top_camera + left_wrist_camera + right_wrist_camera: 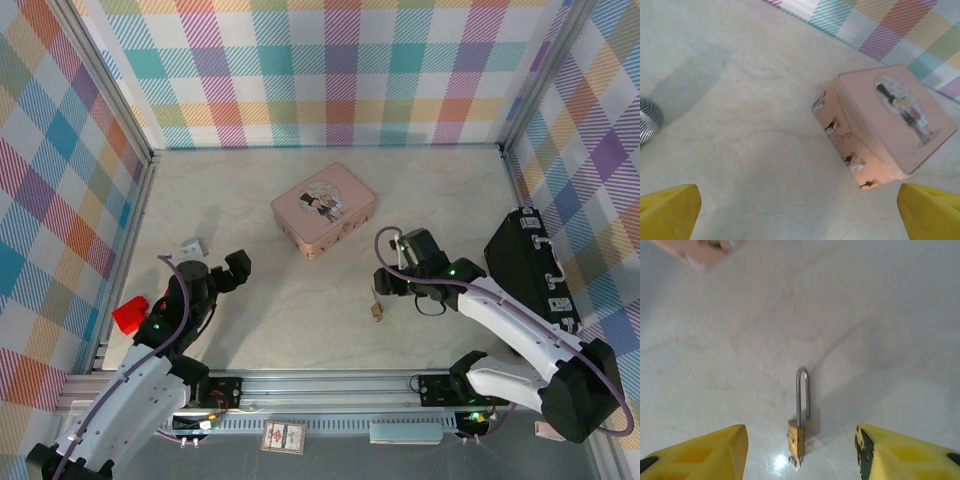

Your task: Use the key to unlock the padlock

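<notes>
The padlock (797, 437) lies flat on the table (300, 320), toward the near right of the pink tin (323, 209) and well apart from it. The right end effector (800, 432) hangs over it, fingers spread either side, clear of the brass. The left end effector (796, 190), near-left of the tin, is spread wide.

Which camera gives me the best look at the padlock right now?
The right wrist view: the padlock lies on the table between the right hand's fingers, brass body and silvery shackle both distinct. In the top view it is a tiny brass speck beside the right hand. The left wrist camera faces the pink tin.
</notes>
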You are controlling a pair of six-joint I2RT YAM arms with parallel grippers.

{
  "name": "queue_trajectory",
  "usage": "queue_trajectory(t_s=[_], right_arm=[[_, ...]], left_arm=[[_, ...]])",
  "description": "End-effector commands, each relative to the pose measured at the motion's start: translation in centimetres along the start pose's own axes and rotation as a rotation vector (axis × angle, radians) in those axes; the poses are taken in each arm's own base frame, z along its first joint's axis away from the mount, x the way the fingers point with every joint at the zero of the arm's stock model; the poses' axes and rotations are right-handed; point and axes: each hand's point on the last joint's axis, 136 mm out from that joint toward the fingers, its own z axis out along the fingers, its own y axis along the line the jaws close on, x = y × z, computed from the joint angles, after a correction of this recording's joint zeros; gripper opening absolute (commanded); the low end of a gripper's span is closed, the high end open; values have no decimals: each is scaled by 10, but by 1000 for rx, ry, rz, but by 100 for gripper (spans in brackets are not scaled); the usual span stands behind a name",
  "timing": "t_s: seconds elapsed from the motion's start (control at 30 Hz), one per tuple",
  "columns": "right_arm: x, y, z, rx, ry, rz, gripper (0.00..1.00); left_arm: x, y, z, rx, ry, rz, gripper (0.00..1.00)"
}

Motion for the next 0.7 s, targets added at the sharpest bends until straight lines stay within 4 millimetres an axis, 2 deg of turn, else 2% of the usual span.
queue_trajectory(t_s=[0.0,0.13,0.2,0.27,0.33,0.4,0.5,0.67], right_arm=[[-57,-3,-28,87,-192,-68,61],[-105,-11,-56,190,-405,-132,69],[-116,-11,-58,216,-479,-234,74],[-118,-14,-49,250,-498,-331,77],[-121,-27,-43,311,-508,-351,81],[-121,-44,-35,348,-512,-300,85],[-113,-65,-16,358,-498,-270,86],[-103,-99,10,429,-506,-284,88]], left_arm=[[-51,-22,-7,27,-135,-30,100],[-86,-19,-14,-83,-198,3,100],[-99,-9,-16,-168,-245,20,100],[-102,7,-14,-260,-297,20,100],[-101,21,-6,-339,-348,27,100],[-93,29,10,-377,-370,77,100],[-77,33,34,-409,-339,182,100],[-63,49,66,-548,-272,391,100]])
